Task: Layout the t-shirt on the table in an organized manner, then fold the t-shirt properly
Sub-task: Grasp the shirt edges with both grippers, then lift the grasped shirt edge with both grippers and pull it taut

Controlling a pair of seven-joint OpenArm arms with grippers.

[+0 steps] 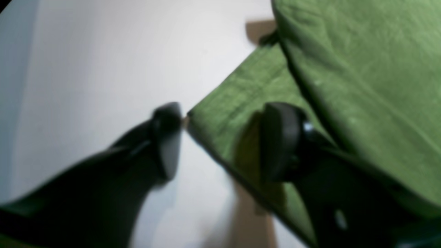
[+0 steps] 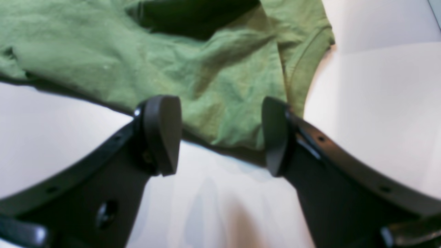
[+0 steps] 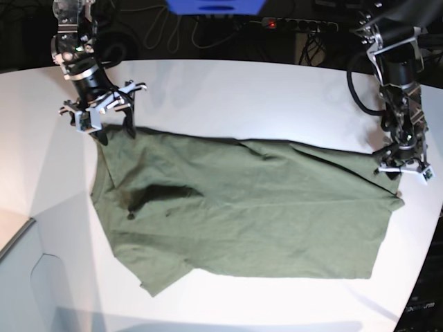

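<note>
While the olive, wrinkly cotton t-shirt lies spread on the smooth white surface, the right gripper hovers at a crumpled sleeve edge, its rounded black fingers wide apart and empty. The left gripper straddles a hemmed corner, fingers parted, not clamped.
</note>
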